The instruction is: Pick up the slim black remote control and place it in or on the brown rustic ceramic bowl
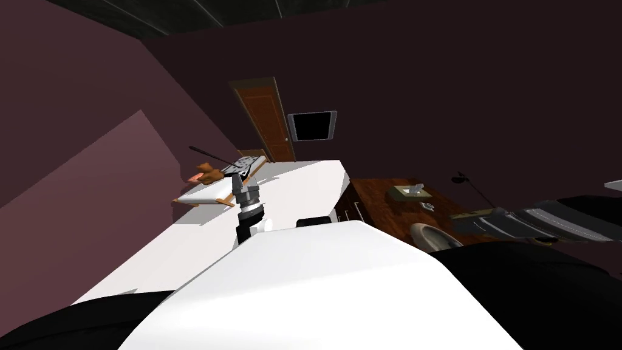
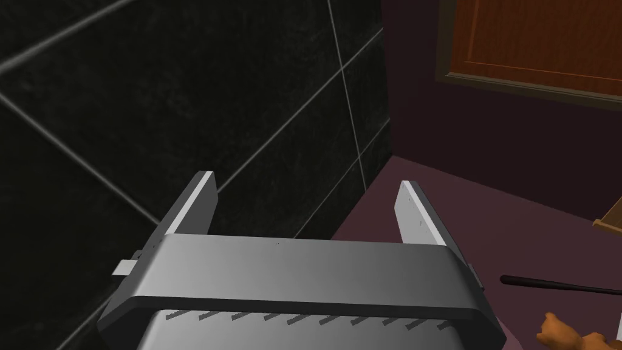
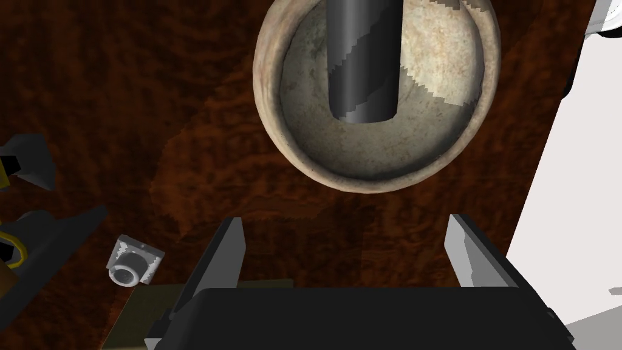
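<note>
The black remote [image 3: 363, 67] is seen lying in the pale brown bowl [image 3: 364, 182], with one end at the bowl's middle. The bowl is set on a dark wooden table [image 3: 121, 91]. The right gripper [image 3: 346, 222] is held just beside the bowl, fingers apart and empty. The left gripper [image 2: 305, 181] is raised elsewhere, its fingers likewise apart.

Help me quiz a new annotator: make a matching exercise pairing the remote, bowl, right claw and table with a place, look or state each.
Things:
1 remote
2 bowl
3 right claw
4 table

Descriptions:
a open, holding nothing
b dark brown wood
c one end inside the bowl
d standing on the table

Pairs: 1-c, 2-d, 3-a, 4-b
</note>
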{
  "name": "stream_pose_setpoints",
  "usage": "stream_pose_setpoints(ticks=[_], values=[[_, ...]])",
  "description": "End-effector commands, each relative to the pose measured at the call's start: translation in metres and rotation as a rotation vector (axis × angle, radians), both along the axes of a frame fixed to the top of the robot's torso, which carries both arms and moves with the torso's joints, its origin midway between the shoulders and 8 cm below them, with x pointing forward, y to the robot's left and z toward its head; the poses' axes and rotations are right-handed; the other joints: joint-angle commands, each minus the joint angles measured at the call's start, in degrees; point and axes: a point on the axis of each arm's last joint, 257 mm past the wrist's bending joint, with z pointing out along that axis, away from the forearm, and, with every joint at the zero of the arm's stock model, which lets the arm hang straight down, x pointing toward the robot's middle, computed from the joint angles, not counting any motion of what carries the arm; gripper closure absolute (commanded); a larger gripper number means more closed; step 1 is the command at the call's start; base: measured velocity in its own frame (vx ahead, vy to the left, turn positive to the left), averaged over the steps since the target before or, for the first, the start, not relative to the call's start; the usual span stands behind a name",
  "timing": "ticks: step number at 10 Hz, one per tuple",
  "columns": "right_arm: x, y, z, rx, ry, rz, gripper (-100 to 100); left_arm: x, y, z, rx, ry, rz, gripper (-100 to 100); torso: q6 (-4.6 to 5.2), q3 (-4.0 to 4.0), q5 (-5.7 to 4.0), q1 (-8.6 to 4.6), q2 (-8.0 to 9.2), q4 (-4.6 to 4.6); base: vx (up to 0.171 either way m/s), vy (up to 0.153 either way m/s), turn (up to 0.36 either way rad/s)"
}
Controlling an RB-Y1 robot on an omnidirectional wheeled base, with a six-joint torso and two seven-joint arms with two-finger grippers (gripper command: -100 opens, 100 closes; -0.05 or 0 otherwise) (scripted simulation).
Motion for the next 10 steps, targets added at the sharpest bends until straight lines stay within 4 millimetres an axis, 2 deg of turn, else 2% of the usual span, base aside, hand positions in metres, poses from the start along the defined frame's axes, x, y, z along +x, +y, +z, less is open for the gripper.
stream_pose_setpoints(ticks=[1, 2, 3, 5, 6, 7, 9, 10], values=[[-0.016, -0.002, 0.002, -0.007, 0.019, -0.042, -100, 0.0, 0.0, 0.0, 0.0, 0.0, 0.0, 0, 0.0, 0.0, 0.0, 0.0, 0.0, 0.0, -0.039, 0.012, 0.099], [-0.013, 0.002, 0.008, -0.007, 0.006, -0.093, -100, 0.0, 0.0, 0.0, 0.0, 0.0, 0.0, 0, 0.04, -0.15, 0.01, 0.0, -0.26, -0.06, -0.219, -0.001, 0.275], [-0.021, 0.0, 0.009, -0.013, 0.007, -0.132, -100, 0.0, 0.0, 0.0, 0.0, 0.0, 0.0, 0, -0.05, 0.03, 0.01, -0.02, 0.13, -0.01, -0.286, 0.017, 0.434], [-0.039, -0.004, 0.011, -0.024, 0.025, -0.182, -100, 0.0, 0.0, 0.0, 0.0, 0.0, 0.0, 0, 0.0, 0.06, 0.01, -0.02, 0.08, 0.03, -0.08, 0.004, 0.293], [-0.04, -0.002, 0.018, -0.031, 0.013, -0.248, -100, 0.0, 0.0, 0.0, 0.0, 0.0, 0.0, 0, 0.04, -0.16, -0.02, -0.13, -0.29, -0.06, -0.171, 0.014, 0.339], [-0.046, -0.004, 0.019, -0.038, 0.011, -0.278, -100, 0.0, 0.0, 0.0, 0.0, 0.0, 0.0, 0, -0.04, -0.04, -0.01, -0.08, -0.01, -0.04, -0.258, 0.043, 0.389], [-0.061, -0.007, 0.022, -0.051, 0.024, -0.323, -100, 0.0, 0.0, 0.0, 0.0, 0.0, 0.0, 0, 0.0, 0.04, 0.01, -0.02, 0.05, 0.02, -0.088, 0.021, 0.286], [-0.059, -0.005, 0.029, -0.059, 0.005, -0.383, -100, 0.0, 0.0, 0.0, 0.0, 0.0, 0.0, 0, 0.07, -0.14, -0.02, -0.15, -0.26, -0.05, -0.187, 0.053, 0.357]])
